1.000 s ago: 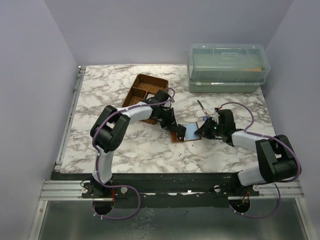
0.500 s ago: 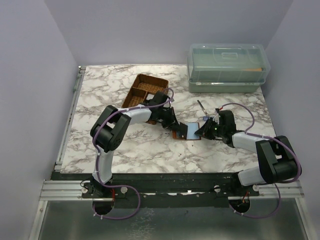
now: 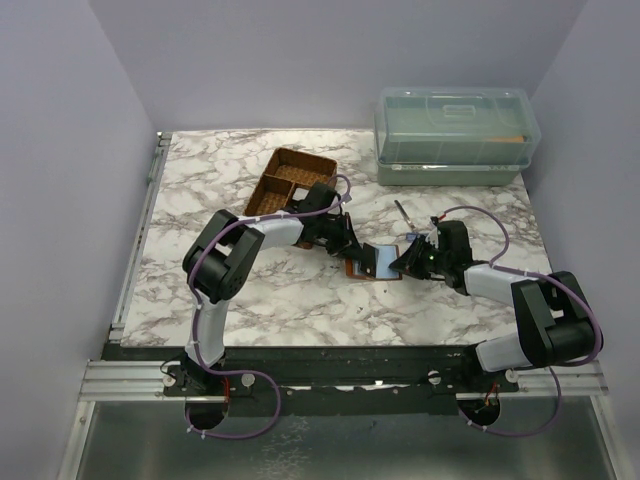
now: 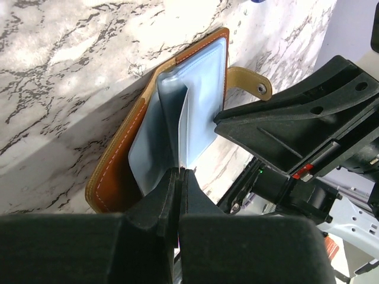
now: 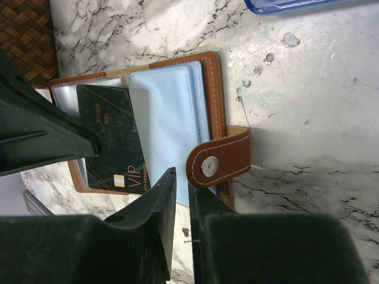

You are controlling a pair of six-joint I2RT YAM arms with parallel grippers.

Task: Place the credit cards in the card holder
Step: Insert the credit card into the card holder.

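Observation:
The brown card holder (image 3: 378,265) lies open on the marble between the two grippers, its pale blue sleeves up and its snap strap (image 5: 216,165) folded out. It also shows in the left wrist view (image 4: 112,183). A dark card marked VIP (image 5: 115,142) lies slanted on the sleeves, its far edge hidden under the left gripper's finger. My left gripper (image 3: 350,252) is shut on a thin sheet seen edge-on (image 4: 179,173), which seems to be this card. My right gripper (image 3: 403,262) is shut on the near edge of a sleeve (image 5: 181,177), next to the strap.
A brown divided basket (image 3: 285,180) stands behind the left arm. A green box with a clear lid (image 3: 455,135) is at the back right. A thin dark tool (image 3: 403,213) lies behind the holder. A blue edge (image 5: 296,5) shows beyond the holder.
The left gripper has shifted slightly to the right, toward the right gripper. Both grippers keep their hold.

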